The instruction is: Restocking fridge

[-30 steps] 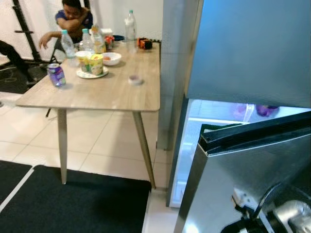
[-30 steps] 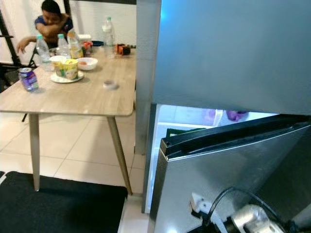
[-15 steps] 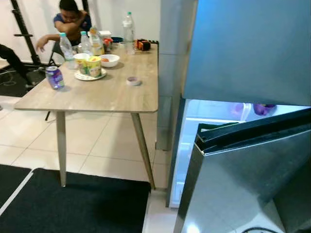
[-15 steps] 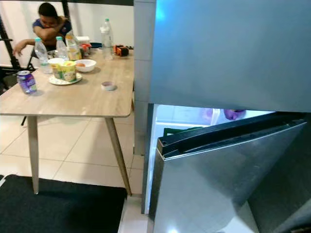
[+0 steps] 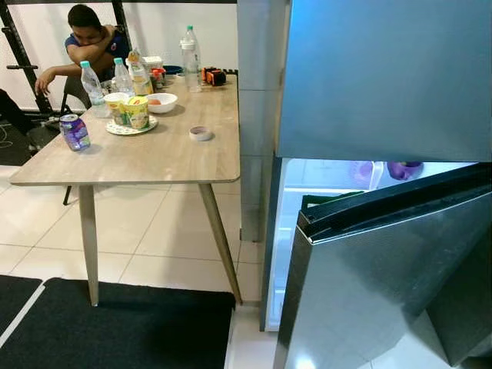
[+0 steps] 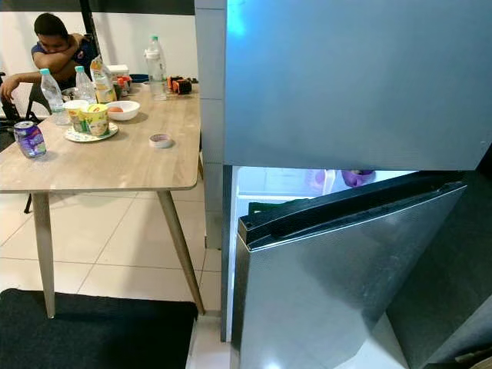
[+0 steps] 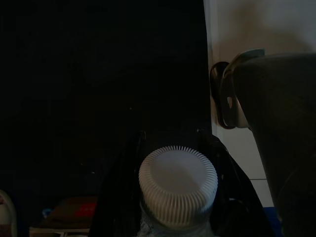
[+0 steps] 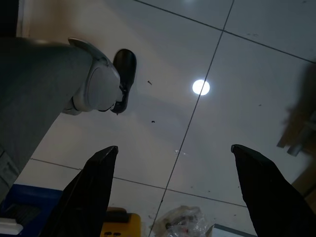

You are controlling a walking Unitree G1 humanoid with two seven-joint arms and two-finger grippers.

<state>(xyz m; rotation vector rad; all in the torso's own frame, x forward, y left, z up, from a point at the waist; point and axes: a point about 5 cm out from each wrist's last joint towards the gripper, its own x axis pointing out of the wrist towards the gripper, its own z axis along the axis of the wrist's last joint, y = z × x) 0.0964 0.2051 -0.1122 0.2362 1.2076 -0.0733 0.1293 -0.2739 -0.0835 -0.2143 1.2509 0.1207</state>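
Note:
A steel fridge stands at the right, its upper door (image 5: 384, 77) closed. Its lower door (image 5: 384, 269) is swung partly open, and the lit inside (image 5: 323, 181) shows a purple item on a shelf. My left gripper (image 7: 177, 217) hangs in the dark, shut on a bottle with a white ribbed cap (image 7: 177, 182). My right gripper (image 8: 173, 192) hangs over the pale floor tiles, open with nothing between its black fingers (image 8: 94, 192).
A wooden table (image 5: 154, 157) left of the fridge holds a purple can (image 5: 74, 131), water bottles (image 5: 190, 48), cups on a plate (image 5: 137, 112), a bowl (image 5: 161, 102) and a tape roll (image 5: 201, 133). A person (image 5: 88, 42) sits at its far end. A black mat (image 5: 115, 330) lies in front.
My right arm, low in front of the fridge door a second ago, has lowered away from it. The camera has shifted a little; the door stands as before.

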